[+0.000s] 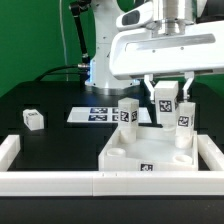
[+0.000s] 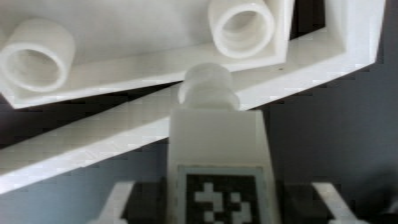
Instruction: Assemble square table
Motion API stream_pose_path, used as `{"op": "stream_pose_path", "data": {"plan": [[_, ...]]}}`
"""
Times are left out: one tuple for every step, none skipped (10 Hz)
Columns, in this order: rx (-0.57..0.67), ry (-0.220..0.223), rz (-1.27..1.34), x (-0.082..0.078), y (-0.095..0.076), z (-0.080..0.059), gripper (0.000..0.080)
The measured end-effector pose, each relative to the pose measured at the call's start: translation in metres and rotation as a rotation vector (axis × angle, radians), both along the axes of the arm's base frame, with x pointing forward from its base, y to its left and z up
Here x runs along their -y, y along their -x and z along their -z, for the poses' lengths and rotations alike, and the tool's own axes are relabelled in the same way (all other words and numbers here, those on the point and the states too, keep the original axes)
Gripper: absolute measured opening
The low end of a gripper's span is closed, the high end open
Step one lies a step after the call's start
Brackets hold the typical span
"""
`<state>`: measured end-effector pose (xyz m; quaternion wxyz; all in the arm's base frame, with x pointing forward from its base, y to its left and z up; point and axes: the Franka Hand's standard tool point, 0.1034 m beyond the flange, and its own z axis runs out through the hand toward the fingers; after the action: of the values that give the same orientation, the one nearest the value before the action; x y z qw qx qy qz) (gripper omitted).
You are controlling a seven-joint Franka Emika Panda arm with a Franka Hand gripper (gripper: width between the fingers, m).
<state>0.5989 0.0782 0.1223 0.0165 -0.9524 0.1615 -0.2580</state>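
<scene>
Gripper (image 1: 167, 97) holds one leg (image 2: 217, 140) tightly above the tabletop (image 1: 125, 158), near the front edge of the desk (image 1: 40, 95). If the leg comes down beside a socket (image 2: 240, 25), it may jam or push the tabletop.

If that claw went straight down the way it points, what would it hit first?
The claw grips a white leg, so that leg's tip leads. It would probably land on the square tabletop just below, near its edge judging by the wrist view; the gap is hard to judge.
</scene>
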Motion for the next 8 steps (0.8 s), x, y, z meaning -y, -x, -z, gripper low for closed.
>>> {"op": "stream_pose_path", "data": {"plan": [[0.001,0.016,-0.023,-0.008,-0.011,0.001,0.0287],[0.02,0.041,-0.049,-0.012,-0.022,0.002,0.0287],[0.045,0.044,-0.044,-0.011,-0.022,0.005,0.0287],[0.04,0.046,-0.047,-0.011,-0.022,0.006,0.0287],[0.04,0.047,-0.049,-0.011,-0.022,0.005,0.0287],[0.041,0.049,-0.053,-0.012,-0.021,0.007,0.0287],[0.035,0.067,-0.069,-0.018,-0.014,0.019,0.0287],[0.018,0.086,-0.077,-0.023,-0.008,0.032,0.0287]]}}
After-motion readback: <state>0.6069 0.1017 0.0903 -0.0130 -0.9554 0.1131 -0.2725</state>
